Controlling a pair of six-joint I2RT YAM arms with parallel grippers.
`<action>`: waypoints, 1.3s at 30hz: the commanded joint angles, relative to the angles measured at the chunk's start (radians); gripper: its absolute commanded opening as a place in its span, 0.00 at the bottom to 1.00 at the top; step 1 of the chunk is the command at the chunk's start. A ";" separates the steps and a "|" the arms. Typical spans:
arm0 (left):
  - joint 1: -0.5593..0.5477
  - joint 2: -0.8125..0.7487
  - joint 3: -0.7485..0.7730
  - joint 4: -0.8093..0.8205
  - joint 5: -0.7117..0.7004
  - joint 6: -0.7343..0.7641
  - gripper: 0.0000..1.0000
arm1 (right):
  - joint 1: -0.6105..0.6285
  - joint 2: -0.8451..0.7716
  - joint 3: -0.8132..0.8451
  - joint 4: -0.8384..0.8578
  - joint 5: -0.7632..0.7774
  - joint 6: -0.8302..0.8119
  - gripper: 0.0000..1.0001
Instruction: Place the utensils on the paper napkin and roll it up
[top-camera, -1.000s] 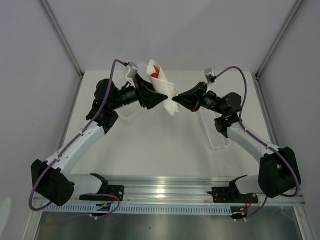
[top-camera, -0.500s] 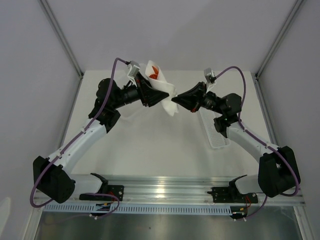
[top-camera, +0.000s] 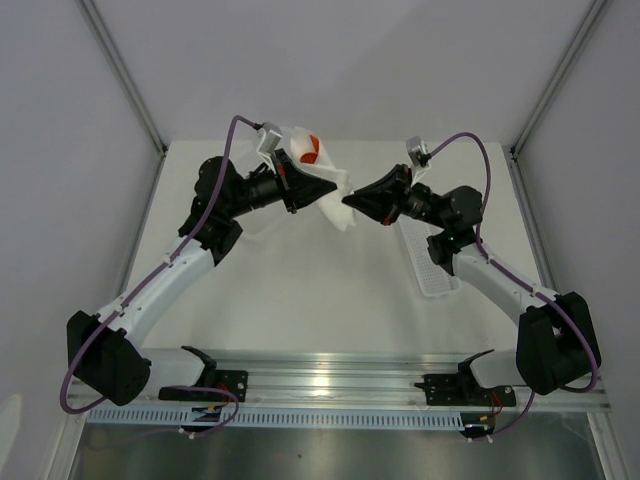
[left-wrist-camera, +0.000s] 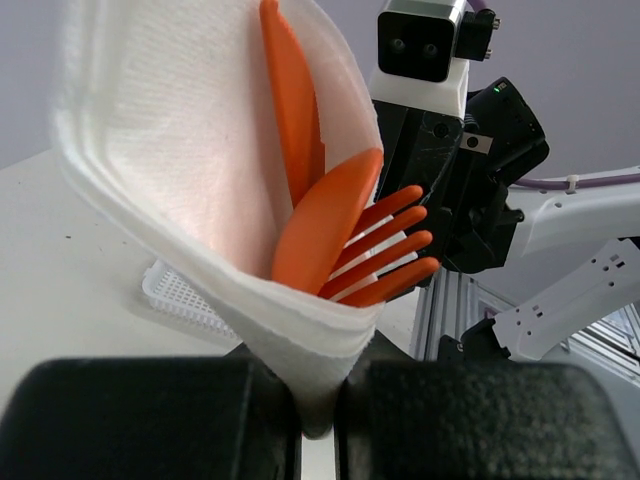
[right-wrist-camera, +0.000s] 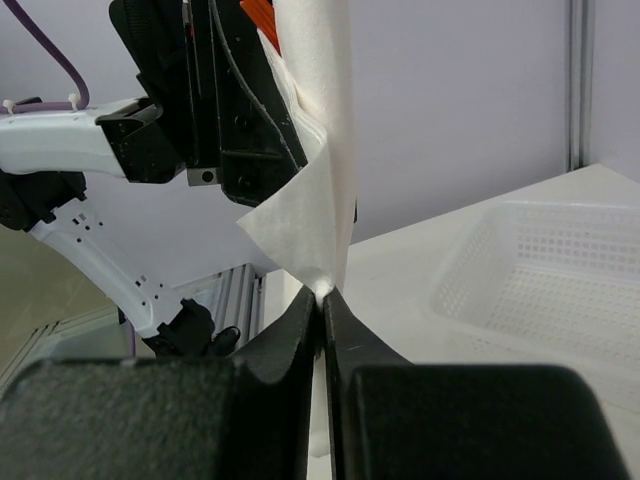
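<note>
1. Left wrist view: the paper napkin (left-wrist-camera: 170, 170) is wrapped into a cone with its open end up, and it is held in the air.
2. Orange-red utensils (left-wrist-camera: 320, 215) stand inside the cone. A fork's tines fan out to the right, a broad rounded piece lies in front of them, and a slim third piece rises behind.
3. The left gripper (left-wrist-camera: 318, 405) pinches the cone's narrow bottom tip between its jaws.
4. In the right wrist view, the right gripper (right-wrist-camera: 323, 305) nips a loose corner of the same napkin, its jaws pressed almost together.
5. From above, both grippers meet nose to nose over the far middle of the table (top-camera: 300, 290).
6. A white mesh tray (top-camera: 430, 265) lies on the table beneath the right arm, apart from the napkin.
</note>
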 joint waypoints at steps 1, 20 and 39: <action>-0.005 -0.031 0.031 0.022 -0.002 0.013 0.01 | 0.003 -0.001 0.042 -0.012 -0.013 -0.028 0.08; -0.005 -0.053 0.046 -0.101 -0.161 0.084 0.01 | 0.018 -0.129 0.129 -0.513 0.284 -0.309 0.61; -0.015 -0.074 0.043 -0.244 -0.346 0.184 0.01 | 0.188 -0.038 0.330 -0.639 0.444 -0.473 0.00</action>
